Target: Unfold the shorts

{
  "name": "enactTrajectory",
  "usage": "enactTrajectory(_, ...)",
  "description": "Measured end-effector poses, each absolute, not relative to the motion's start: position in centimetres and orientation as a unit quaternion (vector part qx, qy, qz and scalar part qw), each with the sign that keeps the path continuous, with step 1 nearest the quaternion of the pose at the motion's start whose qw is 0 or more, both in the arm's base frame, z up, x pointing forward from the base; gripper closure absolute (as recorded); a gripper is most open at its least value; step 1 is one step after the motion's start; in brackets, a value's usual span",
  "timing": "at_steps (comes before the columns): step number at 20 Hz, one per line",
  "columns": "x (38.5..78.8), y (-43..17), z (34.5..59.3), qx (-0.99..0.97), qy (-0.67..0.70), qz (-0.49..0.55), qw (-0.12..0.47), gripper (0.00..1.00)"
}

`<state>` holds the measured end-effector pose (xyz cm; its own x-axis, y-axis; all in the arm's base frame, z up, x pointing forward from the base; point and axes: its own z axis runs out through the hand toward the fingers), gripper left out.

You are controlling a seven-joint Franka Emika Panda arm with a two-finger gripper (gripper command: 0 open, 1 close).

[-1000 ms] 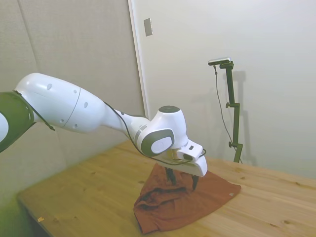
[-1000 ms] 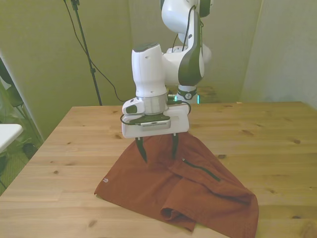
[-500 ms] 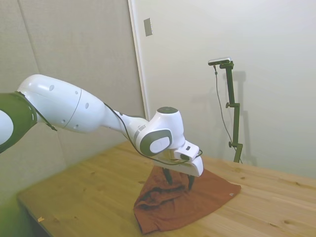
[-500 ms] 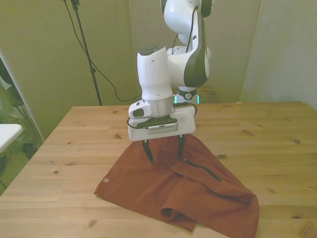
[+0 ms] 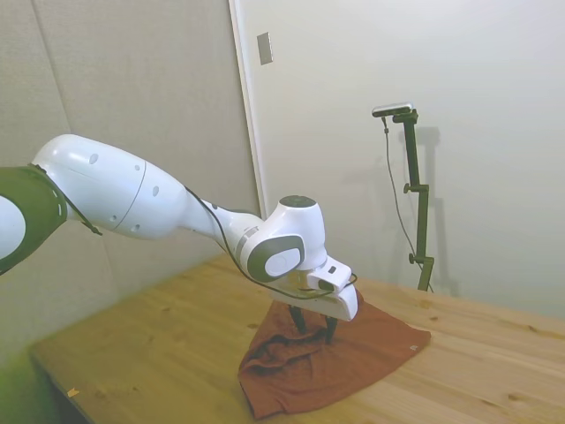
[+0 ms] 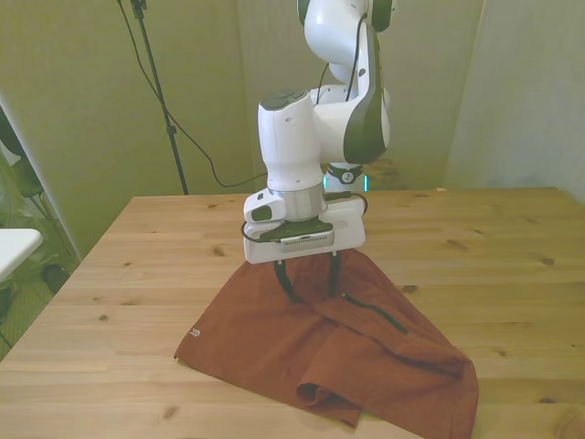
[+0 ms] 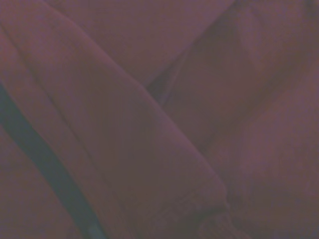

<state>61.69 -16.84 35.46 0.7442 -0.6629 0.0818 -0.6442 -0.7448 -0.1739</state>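
The rust-brown shorts (image 6: pixel 265 352) lie folded and rumpled on the wooden table (image 6: pixel 137 265), with a dark zipper line (image 6: pixel 375 313) facing up and a small pale tag (image 6: pixel 195 333) at the hem on the front view's left. My gripper (image 6: pixel 312 285) stands open over the far part of the shorts, fingertips down at the cloth beside the zipper's upper end. From the side, the gripper (image 5: pixel 314 329) straddles a raised fold of the shorts (image 5: pixel 344 367). Up close, the wrist camera sees only dim overlapping folds of the shorts (image 7: pixel 149 124).
Bare wood surrounds the cloth, widest toward the front view's right (image 6: pixel 494 265). The near table edge is out of view below the shorts' crumpled corner (image 6: pixel 320 398). A white object (image 6: pixel 14 247) sits off the table at the front view's left.
The gripper has dropped lower and shifted toward the front view's right, bringing its open fingertips down to the cloth. The shorts have not moved.
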Motion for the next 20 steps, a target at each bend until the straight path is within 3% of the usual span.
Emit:
enactTrajectory(11,61.6,-16.3,35.5,-0.934,0.345,-0.062,0.066,1.00)
enactTrajectory(20,58.1,-13.3,40.4,-0.947,0.300,-0.106,0.039,1.00)
